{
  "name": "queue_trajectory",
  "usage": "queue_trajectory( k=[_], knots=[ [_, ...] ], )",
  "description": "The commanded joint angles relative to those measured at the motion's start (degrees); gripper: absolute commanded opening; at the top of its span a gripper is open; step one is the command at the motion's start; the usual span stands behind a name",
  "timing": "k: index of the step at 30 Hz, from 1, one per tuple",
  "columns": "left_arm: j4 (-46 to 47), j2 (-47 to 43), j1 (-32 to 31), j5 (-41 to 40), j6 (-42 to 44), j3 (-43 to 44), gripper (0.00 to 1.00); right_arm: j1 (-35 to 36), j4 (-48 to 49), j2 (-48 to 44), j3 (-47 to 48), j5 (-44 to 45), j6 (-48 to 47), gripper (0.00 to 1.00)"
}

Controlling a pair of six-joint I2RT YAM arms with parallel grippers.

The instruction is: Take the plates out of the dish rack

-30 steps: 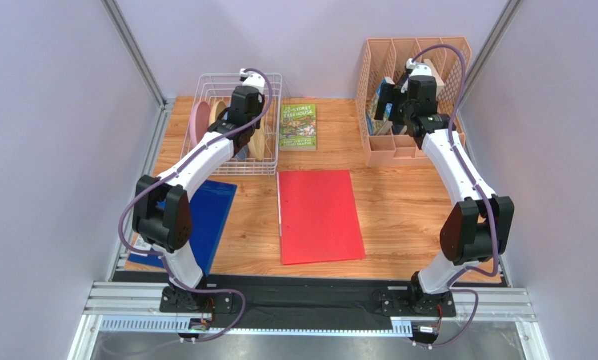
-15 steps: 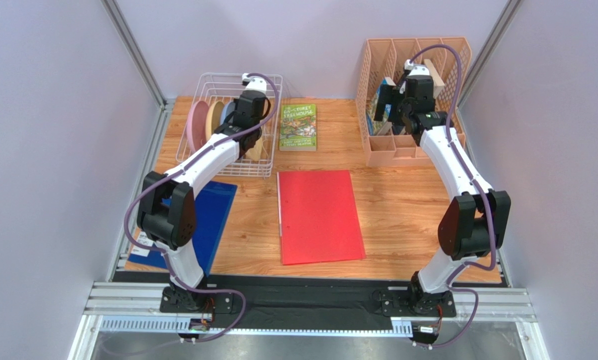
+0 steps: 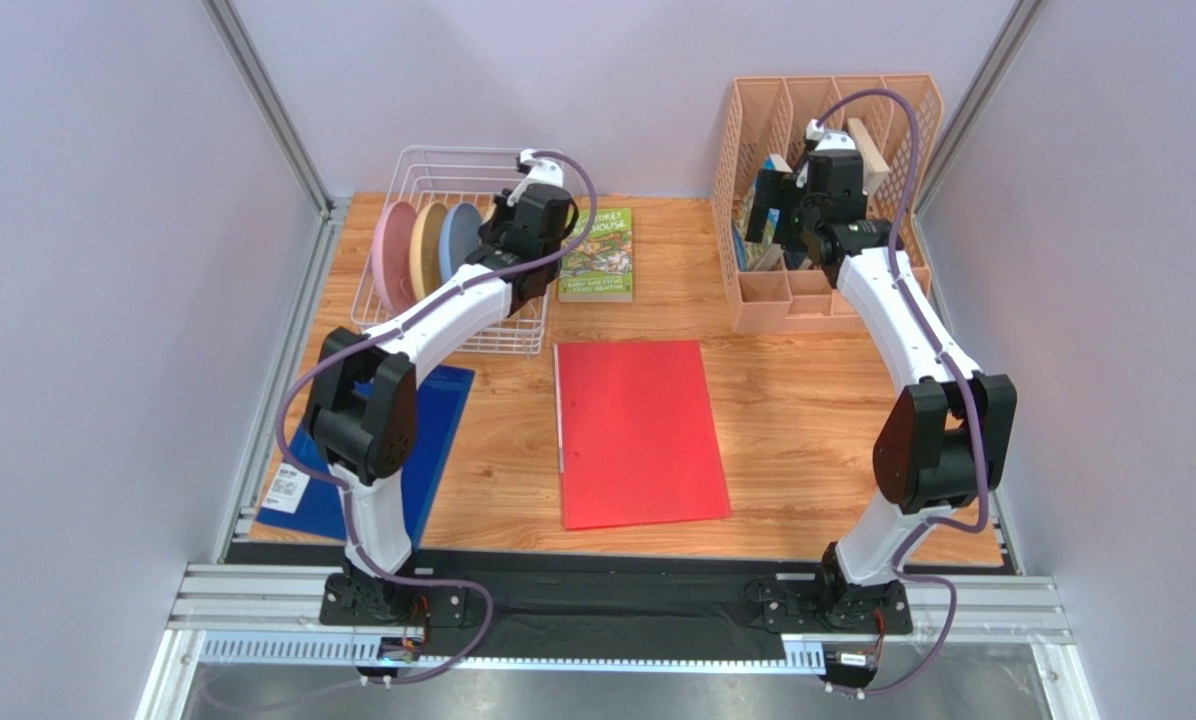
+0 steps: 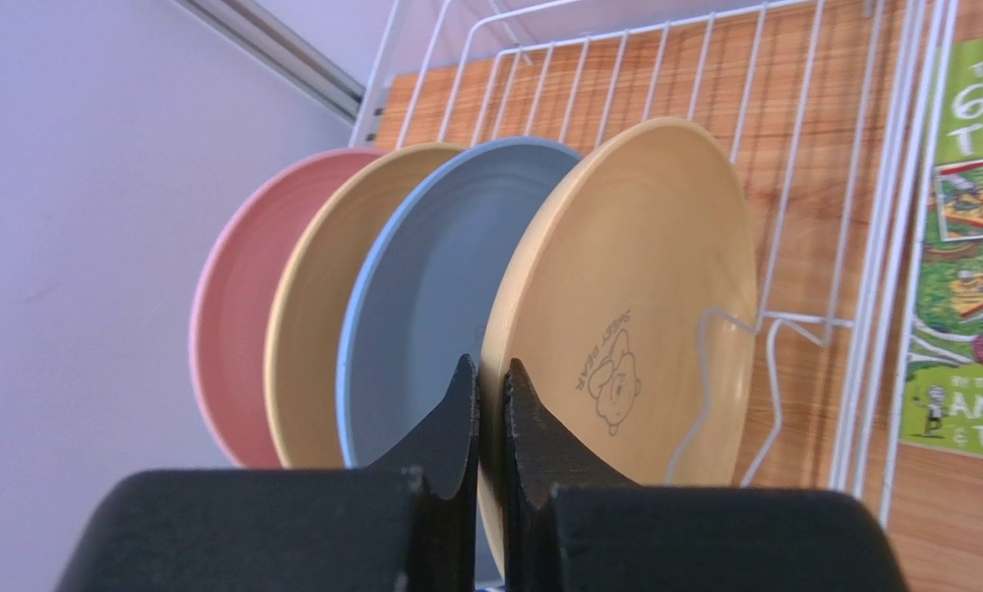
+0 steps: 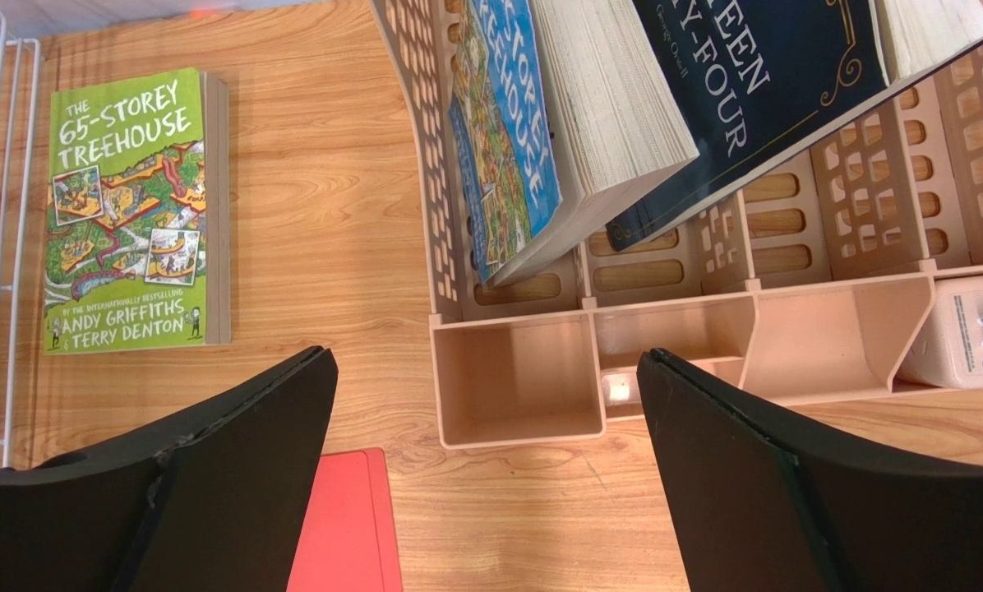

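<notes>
— At the far left of the table (image 3: 815, 375), what do we find in the dish rack (image 4: 886, 247)?

— We find all four plates (image 3: 427, 248) standing on edge, side by side. From the left we count the pink plate (image 4: 225, 345), the first yellow plate (image 4: 301, 333), the light blue plate (image 4: 422, 296) and the yellow plate with the bear mark (image 4: 657, 247).

— And our left gripper (image 4: 490, 407)?

— Its jaws are pinched almost together on the near rim of the yellow plate with the bear mark, which stands inside the rack.

— What of our right gripper (image 5: 484, 358)?

— We see it spread wide and holding nothing, above the near edge of the peach organizer (image 5: 682, 333) at the far right. Books (image 5: 608, 111) lean in its slots.

— What lies between them?

— A green Treehouse book (image 5: 126, 210) lies flat just right of the rack. Nearer us, the red folder (image 3: 637, 432) lies mid-table and a blue folder (image 3: 424, 420) lies to the left.
</notes>
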Motion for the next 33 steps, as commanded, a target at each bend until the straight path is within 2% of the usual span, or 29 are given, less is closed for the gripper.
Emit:
queue_trajectory(
  k=[1, 5, 10, 26, 27, 31, 33],
  knots=[
    [6.51, 0.21, -1.98, -10.34, 3.94, 5.88, 0.00, 0.05, -0.49, 0.22, 3.04, -0.71, 0.72, 1.00],
    [12.38, 0.47, -3.48, -14.49, 10.44, 6.41, 0.00, 0.05, -0.75, 0.31, 3.04, -1.41, 0.98, 1.00],
    [15.03, 1.44, -4.62, -17.30, 15.19, 8.43, 0.00, 0.05, -1.01, 0.13, 3.12, -1.85, 1.16, 1.00],
    [19.61, 2.50, -5.50, -19.06, 21.70, 10.45, 0.00, 0.05, -1.45, 0.57, 3.21, -2.46, 1.25, 1.00],
    [18.91, 1.88, -5.50, -17.41, 21.36, 10.89, 0.00, 0.05, -1.54, 0.57, 3.21, -2.90, 1.25, 1.00],
    [3.93, -0.75, -5.50, -12.13, 12.40, 16.68, 0.00, 0.05, -1.28, -0.22, 3.12, -8.43, 1.86, 1.00],
    [-0.15, -2.34, -5.50, -8.36, 8.55, 18.97, 0.00, 0.13, -0.40, -1.18, 2.34, -12.91, 3.44, 1.00]
  ],
)
